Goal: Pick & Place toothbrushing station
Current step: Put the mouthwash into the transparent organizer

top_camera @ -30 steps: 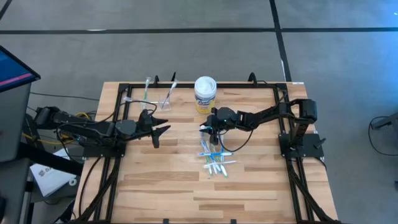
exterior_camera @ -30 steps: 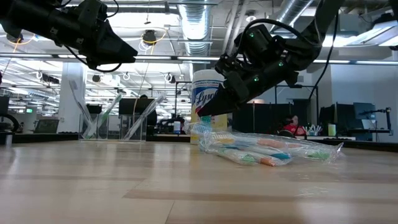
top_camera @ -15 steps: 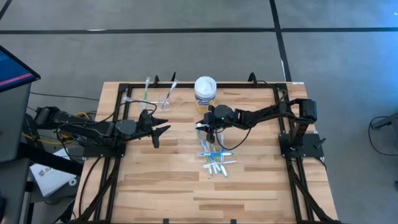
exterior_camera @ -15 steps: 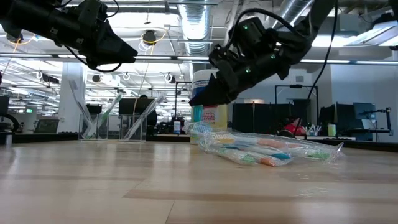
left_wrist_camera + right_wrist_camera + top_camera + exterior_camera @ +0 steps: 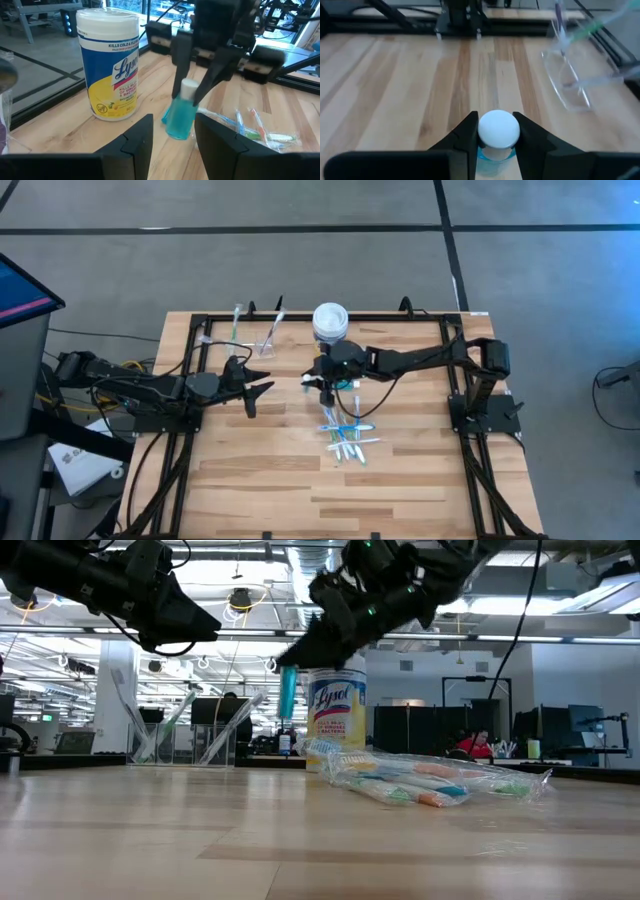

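Observation:
My right gripper point(image 5: 322, 379) is shut on a small teal toothpaste tube point(image 5: 179, 118) with a white cap, held in the air just in front of the yellow-labelled tub. The other toothbrushes and tubes lie in clear wrappers in a pile point(image 5: 345, 438) on the table's middle. A clear cup point(image 5: 567, 85) stands near the far left edge, with a green-and-white toothbrush point(image 5: 274, 323) leaning in it. My left gripper point(image 5: 258, 392) waits open above the left side of the table, with nothing between its fingers. My right gripper pinches the tube's white cap end point(image 5: 498, 129) between its two fingers, one on either side. The fingers point(image 5: 181, 55) come slanting down from the table's right. The teal body point(image 5: 288, 692) hangs below them, cap up, a little tilted, lifted clear of the table.
The white-lidded, yellow-labelled round tub point(image 5: 330, 321) stands at the far middle, close behind the held tube. A black frame rail point(image 5: 320, 316) runs round the table. Bare wood point(image 5: 270, 470) lies toward the near edge and between the two arms.
My right gripper has risen from the pile and gone a little toward the table's left, still shut on the toothpaste tube. The tube has come up off the pile and now hangs clear in front of the tub.

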